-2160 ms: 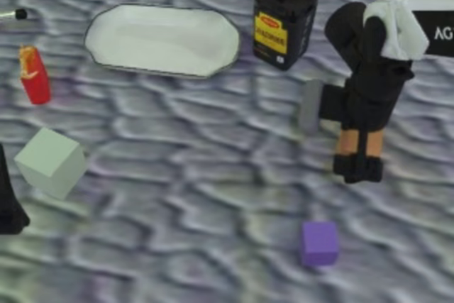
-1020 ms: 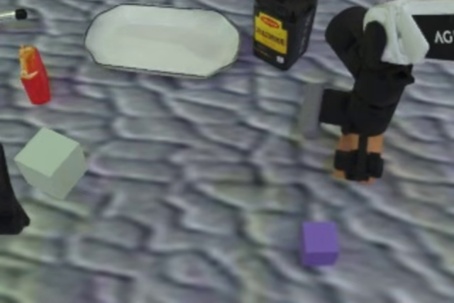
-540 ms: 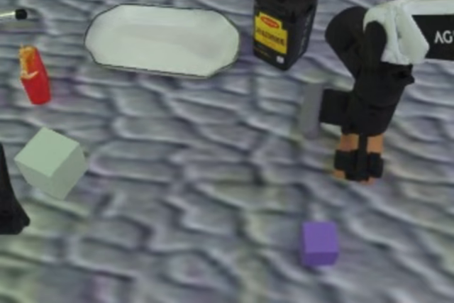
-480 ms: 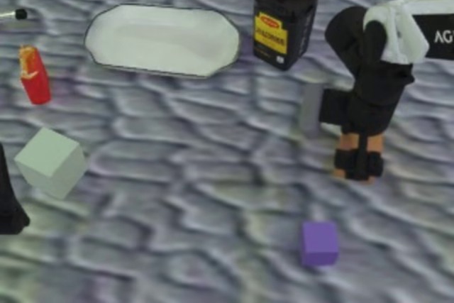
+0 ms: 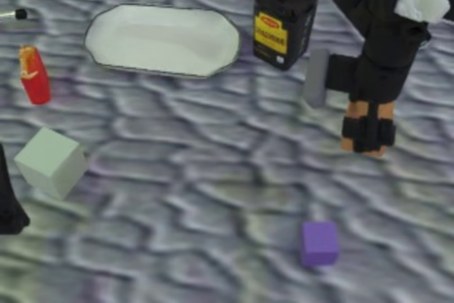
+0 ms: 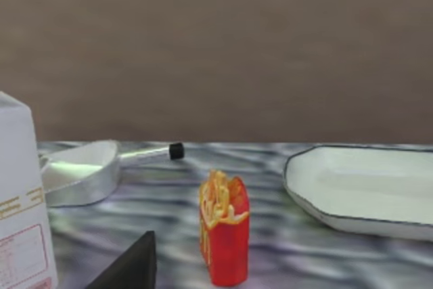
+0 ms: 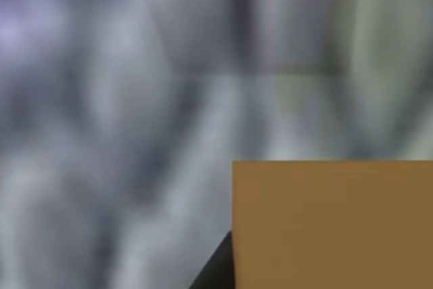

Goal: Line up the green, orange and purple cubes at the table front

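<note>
Where the top view looks down on the rippled grey-lavender table, the right gripper hangs at the right side, its black fingers pinched on the orange cube, of which only tan slivers show between and below them. The purple cube, small, matte and violet, lies nearer the front than that gripper and a little to its left, well apart. The green cube, pale mint and the largest, sits far to its left, just beside the left gripper, a dark shape at the left edge whose fingers I cannot tell to be spread or closed. Behind the right gripper and to its left stands a dark bottle with a yellow and red label whose print is unreadable; further left lie a white oval tray and a red carton of fries. The left wrist view shows the same fries carton, the tray rim, a white box with red-outlined print too small to read, and a metal pan. The right wrist view shows a plain tan face of the orange cube over blurred table.
</note>
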